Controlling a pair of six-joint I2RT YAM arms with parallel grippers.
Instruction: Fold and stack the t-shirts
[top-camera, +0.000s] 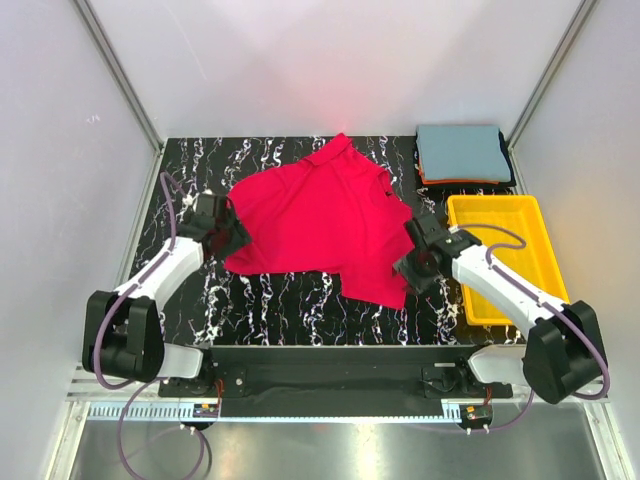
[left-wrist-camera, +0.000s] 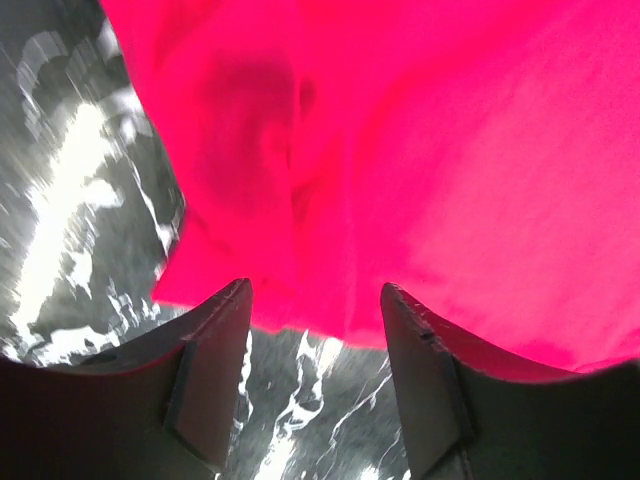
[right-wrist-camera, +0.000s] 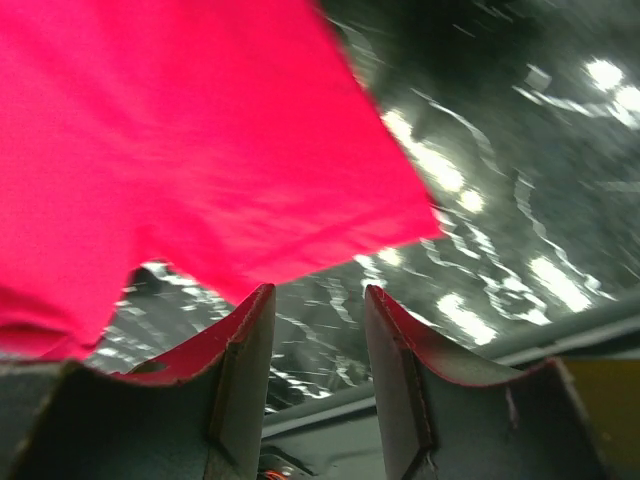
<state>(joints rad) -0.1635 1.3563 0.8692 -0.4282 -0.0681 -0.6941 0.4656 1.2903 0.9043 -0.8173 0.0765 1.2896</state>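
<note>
Left pincer (left-wrist-camera: 315, 288) parted wide, empty, at red t-shirt (top-camera: 320, 225) edge, right pincer (right-wrist-camera: 318, 290) half-parted, empty, beside its corner

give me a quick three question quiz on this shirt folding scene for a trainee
1. What colour is the top shirt of the folded stack beyond the yellow tray?
2. The red t-shirt lies: A) unfolded on the table; B) in the tray; C) on the stack.
3. True or false: the left gripper and the right gripper are both open.
Key: 1 grey-blue; 2 A; 3 true.
</note>
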